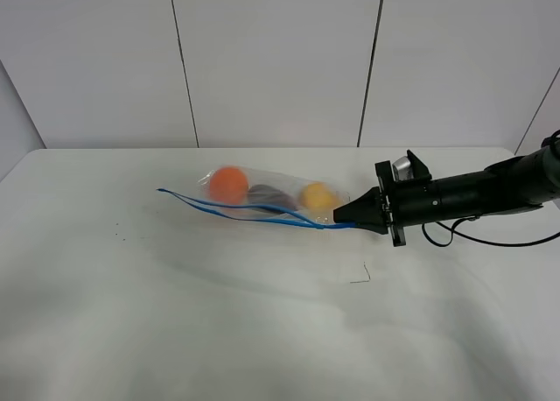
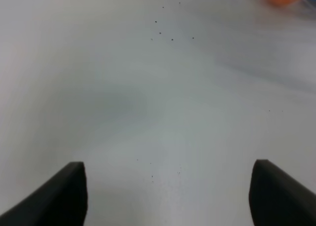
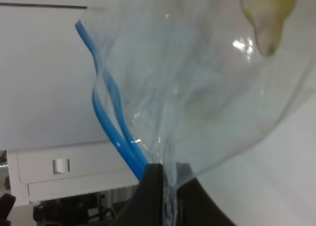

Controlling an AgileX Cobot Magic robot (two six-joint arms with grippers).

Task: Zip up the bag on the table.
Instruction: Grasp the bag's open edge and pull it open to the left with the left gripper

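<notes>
Right gripper (image 1: 341, 215) clamped on the corner of the bag (image 1: 262, 180); left gripper (image 2: 168, 186) spread wide over bare table (image 1: 219, 322).

I see the clear, crinkly bag lying lengthwise mid-table, toward the far edge, its right end pinched between the right fingers. The blue zip strip (image 1: 229, 211) runs along the near edge, and its two tracks sit apart over most of the length. Inside, left to right: orange (image 1: 228, 185), dark aubergine (image 1: 269, 196), yellow fruit (image 1: 318, 196). The left fingers touch nothing and are well apart from the bag.
</notes>
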